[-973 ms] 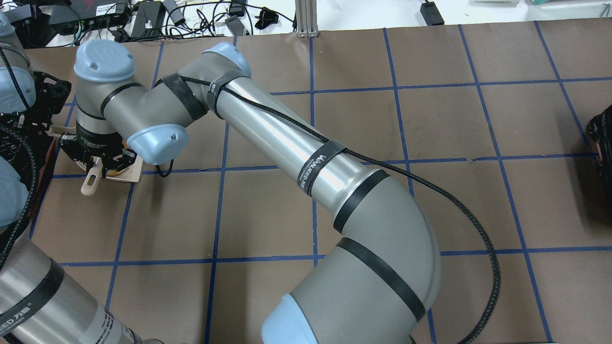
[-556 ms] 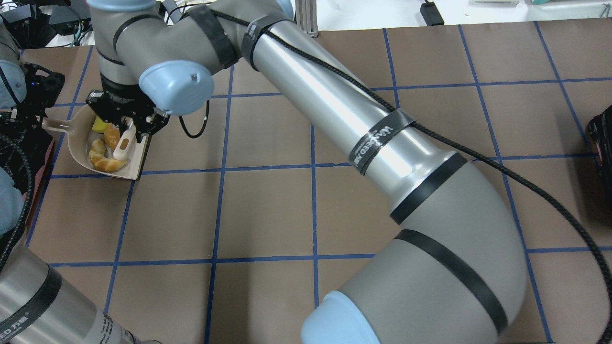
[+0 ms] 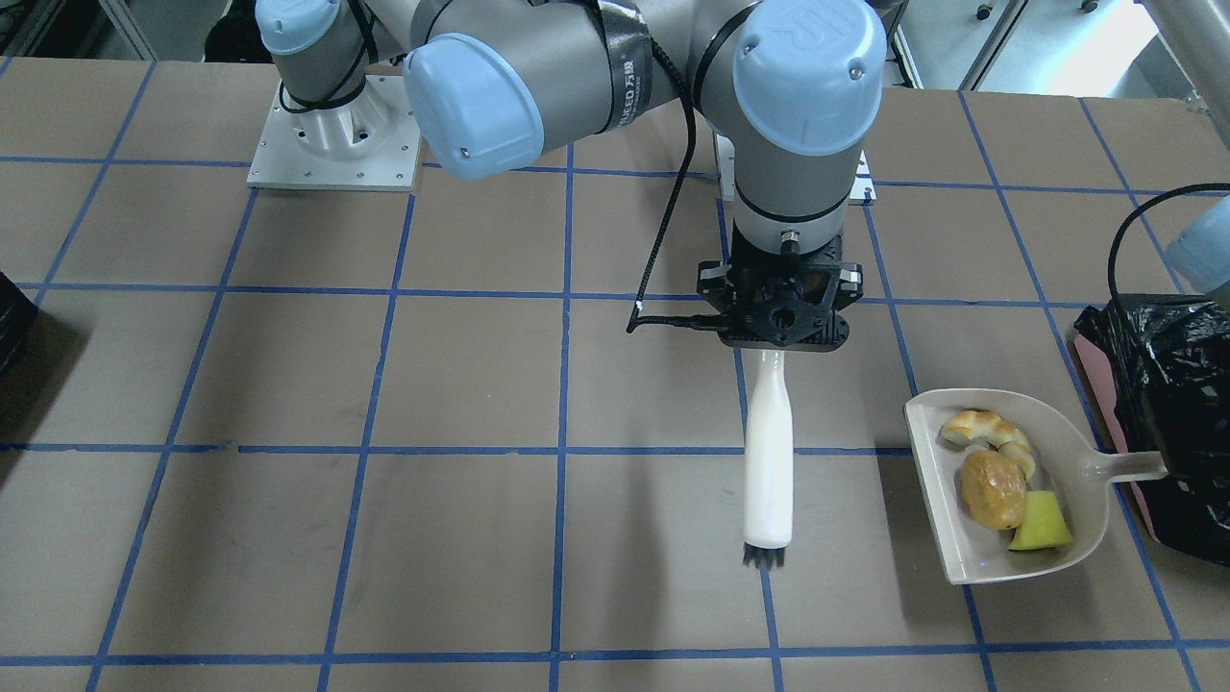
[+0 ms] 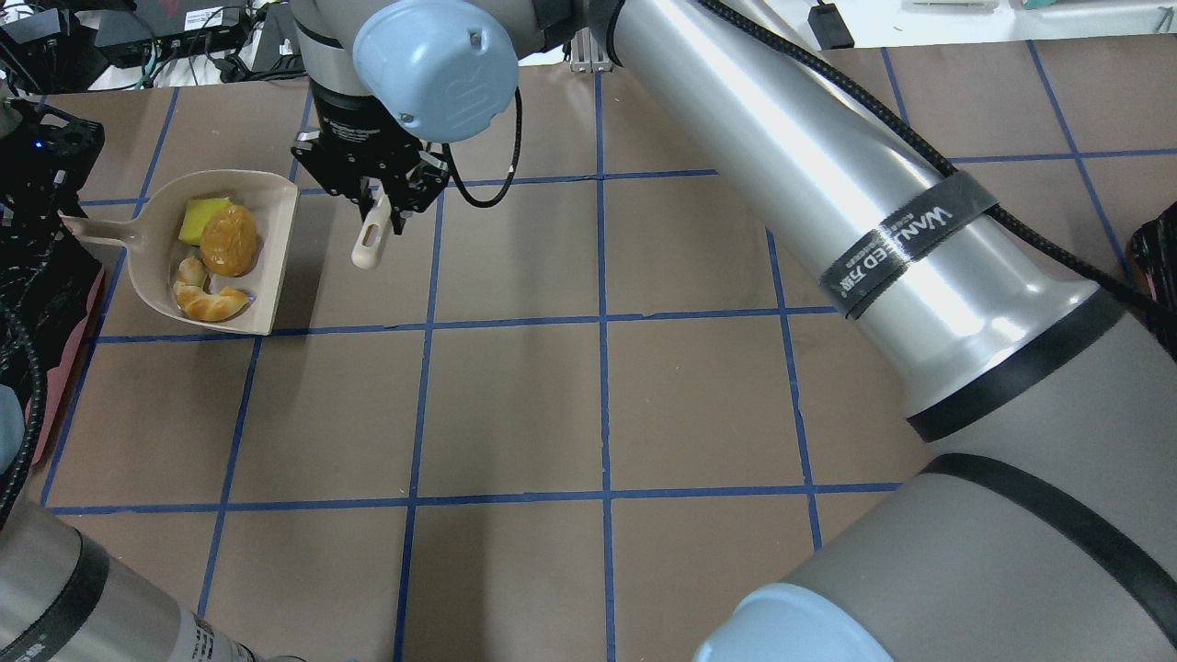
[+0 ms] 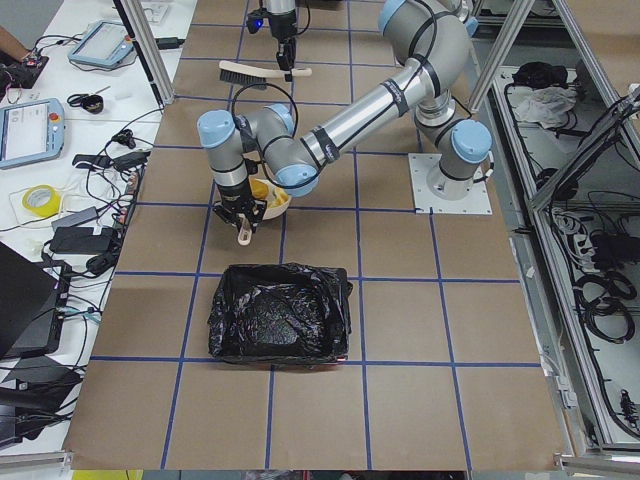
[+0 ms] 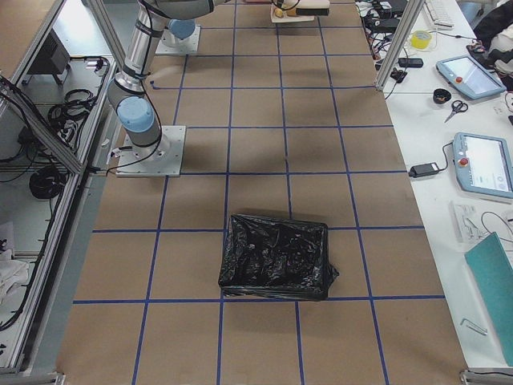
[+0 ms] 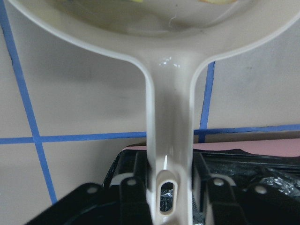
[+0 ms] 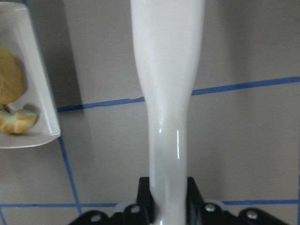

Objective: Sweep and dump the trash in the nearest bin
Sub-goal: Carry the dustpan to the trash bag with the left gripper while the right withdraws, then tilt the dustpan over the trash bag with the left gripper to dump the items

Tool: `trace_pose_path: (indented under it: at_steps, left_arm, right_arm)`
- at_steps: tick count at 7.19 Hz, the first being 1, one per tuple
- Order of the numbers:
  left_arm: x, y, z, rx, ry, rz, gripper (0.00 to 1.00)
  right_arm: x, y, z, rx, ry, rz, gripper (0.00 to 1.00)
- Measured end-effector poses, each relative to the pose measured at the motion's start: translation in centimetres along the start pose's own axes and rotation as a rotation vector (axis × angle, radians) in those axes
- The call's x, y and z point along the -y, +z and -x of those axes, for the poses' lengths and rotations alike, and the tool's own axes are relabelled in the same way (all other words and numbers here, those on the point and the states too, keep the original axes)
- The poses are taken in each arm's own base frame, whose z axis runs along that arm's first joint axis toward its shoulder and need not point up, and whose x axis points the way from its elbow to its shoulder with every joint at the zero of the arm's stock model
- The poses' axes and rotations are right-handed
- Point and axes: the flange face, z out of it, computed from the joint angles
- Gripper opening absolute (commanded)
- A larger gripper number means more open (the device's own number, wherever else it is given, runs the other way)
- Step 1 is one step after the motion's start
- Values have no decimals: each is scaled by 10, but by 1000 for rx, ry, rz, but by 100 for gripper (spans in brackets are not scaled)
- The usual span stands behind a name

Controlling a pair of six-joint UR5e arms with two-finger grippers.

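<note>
A beige dustpan lies at the table's left and holds the golden-brown bread roll, the tan croissant and the yellow wedge. My left gripper is shut on the dustpan's handle, just above the bin, a pinkish container lined with a crinkled black bag. My right gripper is shut on a white brush with black bristles. It holds the brush beside the pan's open edge, apart from it. The right wrist view shows the pan's edge.
A second bin lined with a black bag stands far off at the table's right end, and shows at the right edge of the overhead view. My right arm's long link crosses the table. Cables and electronics lie past the far edge.
My right arm has lifted the brush out of the dustpan and carried it away toward the table's middle. The three pieces now lie uncovered in the pan. The left gripper still holds the pan.
</note>
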Motion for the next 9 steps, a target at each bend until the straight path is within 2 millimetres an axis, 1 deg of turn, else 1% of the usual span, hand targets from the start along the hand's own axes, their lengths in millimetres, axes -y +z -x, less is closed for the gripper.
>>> trace_pose_path:
  at_steps: [1, 2, 3, 4, 5, 6, 7, 8, 9]
  left_arm:
    - [-10, -3, -11, -17, -48, -57, 0]
    - [-27, -12, -22, -30, -92, -89, 0]
    - [-54, -26, -36, -40, -143, -99, 0]
    - [-89, -37, -52, -50, -209, -92, 0]
    - [-132, -45, -69, -58, -289, -75, 0]
    - [-177, -48, -89, -62, -361, -49, 0]
    - [-214, -51, -108, -68, -413, -14, 0]
    - [-244, -53, -124, -76, -449, 21, 0]
    - [-270, -55, -138, -79, -480, 63, 0]
  right_arm:
    - [7, 22, -20, -89, 9, 31, 0]
    - [12, 48, -42, -163, 27, 66, 0]
    - [12, 73, -67, -228, 39, 90, 0]
    - [5, 87, -94, -258, 37, 105, 0]
    - [-12, 92, -123, -263, 25, 111, 0]
    - [-37, 96, -146, -254, 14, 101, 0]
    - [-70, 102, -158, -249, -7, 89, 0]
    - [-104, 112, -158, -250, -42, 85, 0]
    - [-133, 127, -154, -253, -80, 84, 0]
